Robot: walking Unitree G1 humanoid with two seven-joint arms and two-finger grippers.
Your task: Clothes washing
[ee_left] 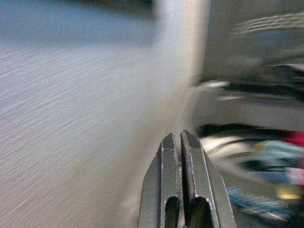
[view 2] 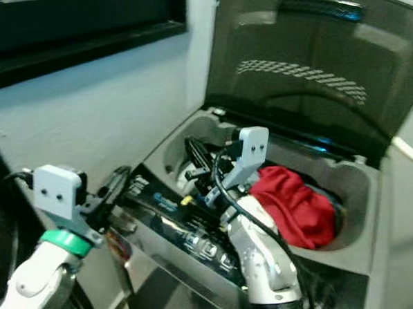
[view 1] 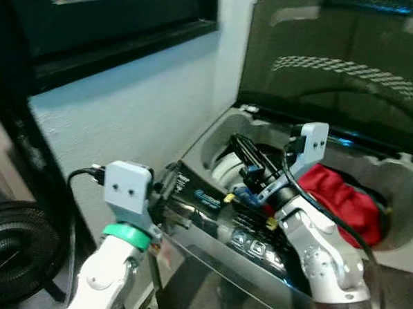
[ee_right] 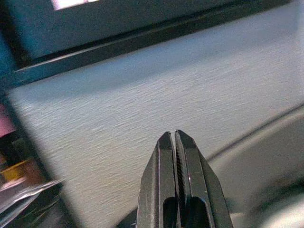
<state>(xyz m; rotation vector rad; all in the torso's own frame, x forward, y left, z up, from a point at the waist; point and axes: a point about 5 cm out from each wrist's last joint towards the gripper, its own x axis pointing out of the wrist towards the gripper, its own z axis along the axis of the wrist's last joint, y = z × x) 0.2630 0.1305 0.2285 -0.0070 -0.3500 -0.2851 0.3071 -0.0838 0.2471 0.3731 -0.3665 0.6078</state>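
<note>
Left gripper (ee_left: 181,137), fingers pressed together and empty, hung at 8 o'clock by the washing machine (view 1: 399,258) panel. Right gripper (ee_right: 175,137), likewise pinched together, was over the tub rim. Red garment (view 1: 340,199) lay bunched in the tub at 3 o'clock; judged soft, light, best pinched at a raised fold. Lid (view 1: 340,57) stood open at 1 o'clock.

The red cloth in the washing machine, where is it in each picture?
Left eye view: the crumpled red cloth lies in the tub, right of centre.
Right eye view: it sits near the middle, just right of the right arm's silver wrist.
Left wrist view: a blurred red sliver at the edge.
Right wrist view: not in it.
Shared landmark: the raised dark lid behind the tub.
</note>
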